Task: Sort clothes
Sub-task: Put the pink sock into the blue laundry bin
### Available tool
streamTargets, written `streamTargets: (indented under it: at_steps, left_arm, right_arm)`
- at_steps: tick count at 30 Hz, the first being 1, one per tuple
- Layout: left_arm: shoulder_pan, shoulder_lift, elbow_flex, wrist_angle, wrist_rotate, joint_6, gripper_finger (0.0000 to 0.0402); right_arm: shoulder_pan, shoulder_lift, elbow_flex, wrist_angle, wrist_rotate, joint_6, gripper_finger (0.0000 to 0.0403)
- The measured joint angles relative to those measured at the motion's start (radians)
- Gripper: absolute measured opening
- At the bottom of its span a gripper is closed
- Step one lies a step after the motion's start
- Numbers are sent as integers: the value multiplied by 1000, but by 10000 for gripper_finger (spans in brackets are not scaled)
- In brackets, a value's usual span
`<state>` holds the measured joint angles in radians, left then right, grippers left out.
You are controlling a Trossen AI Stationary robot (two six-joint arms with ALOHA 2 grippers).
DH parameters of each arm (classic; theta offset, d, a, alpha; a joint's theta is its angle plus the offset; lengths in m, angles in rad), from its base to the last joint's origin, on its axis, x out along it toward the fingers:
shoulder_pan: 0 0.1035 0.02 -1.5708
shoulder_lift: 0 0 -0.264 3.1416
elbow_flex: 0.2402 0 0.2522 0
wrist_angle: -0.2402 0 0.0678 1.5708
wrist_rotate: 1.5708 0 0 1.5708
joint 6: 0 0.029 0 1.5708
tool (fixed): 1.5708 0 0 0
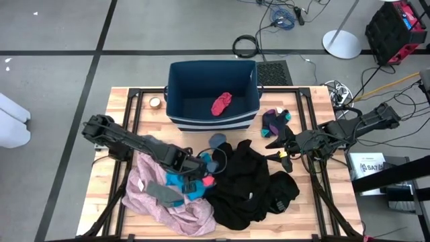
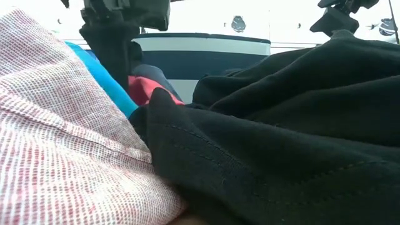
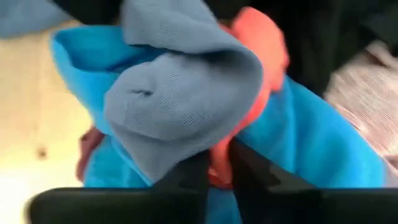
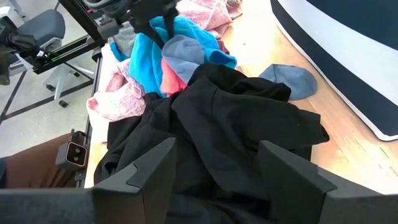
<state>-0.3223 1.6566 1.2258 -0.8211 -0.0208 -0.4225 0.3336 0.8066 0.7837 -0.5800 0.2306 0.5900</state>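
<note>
A heap of clothes lies on the table's near half: a pale pink garment [image 1: 168, 208] at the left, black garments [image 1: 248, 181] in the middle, and between them a teal piece [image 1: 180, 183], a coral-red piece [image 1: 209, 180] and a grey-blue piece [image 3: 180, 99]. My left gripper [image 3: 217, 177] stands over this heap, shut on the coral-red piece. Another grey-blue piece [image 1: 217, 140] lies flat on the wood. Small dark socks [image 1: 275, 121] lie to the right of the bin. My right gripper [image 1: 281, 149] hovers open at the black garments' right edge, with nothing between its fingers. My left gripper pinches a bunched part of the coral-red piece [image 3: 219, 163] between its two fingers, coming from above and pointing steeply down. The piece rests on the teal piece [image 3: 323, 143] in the heap, and the grey-blue piece lies over it just ahead of the fingers.
A dark blue bin [image 1: 176, 94] with a white-striped base stands at the table's far middle, with a red piece [image 1: 222, 103] inside. A small tape roll [image 1: 155, 102] lies left of the bin. Bare wood shows near the right and far left corners.
</note>
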Motion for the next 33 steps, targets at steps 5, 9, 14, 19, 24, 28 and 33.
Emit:
streamTargets:
  at_steps: [5, 9, 14, 19, 24, 28, 33]
  left_arm:
    - [-28, -8, 49, -75, 50, 68, 14]
    - [-41, -24, 99, -125, 91, 127, 9]
    - [-48, -98, 171, -119, 81, 218, 6]
    - [-42, -197, 204, 83, -11, 379, 4]
    - [1, -237, 205, 291, -38, 503, 3]
    - [54, -224, 204, 378, -42, 514, 3]
    - [117, -181, 204, 459, -41, 484, 3]
  right_arm:
    - [0, 0, 0, 0, 0, 0, 215]
    - [0, 0, 0, 2, 0, 0, 215]
    - [0, 0, 0, 43, 1, -7, 215]
    - [0, 6, 0, 219, 22, -117, 215]
    - [-7, 6, 0, 491, -51, -321, 215]
    - [-20, 28, 1, 632, -48, -425, 215]
    - [-72, 106, 2, 643, -84, -431, 215]
